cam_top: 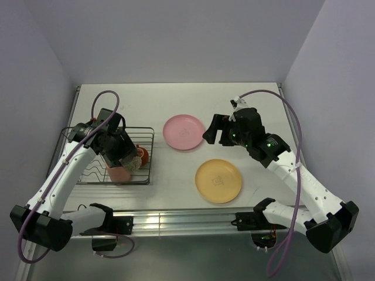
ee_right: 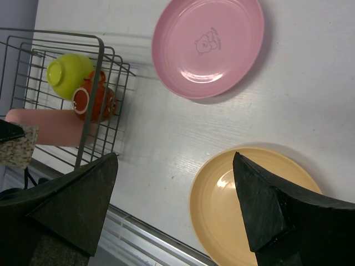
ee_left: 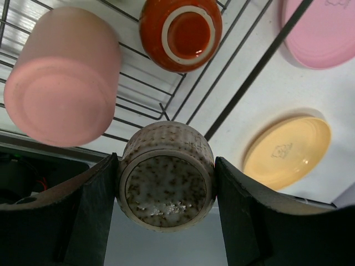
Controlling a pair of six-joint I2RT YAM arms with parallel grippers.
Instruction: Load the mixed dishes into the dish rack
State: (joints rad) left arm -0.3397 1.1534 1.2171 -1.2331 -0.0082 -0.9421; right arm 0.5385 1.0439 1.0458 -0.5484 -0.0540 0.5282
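Sitting clamped in left tool (ee_left: 165, 195): tiny cup (ee_left: 166, 166).

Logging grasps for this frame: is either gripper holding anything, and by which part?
The left gripper holds the tiny beige-grey cup, with its fingers pressed on opposite sides of the cup's wall. The right gripper is open and holds nothing.

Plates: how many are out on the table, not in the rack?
2: pink plate farther back, yellow-orange plate nearer front, both flat right of the dish rack.
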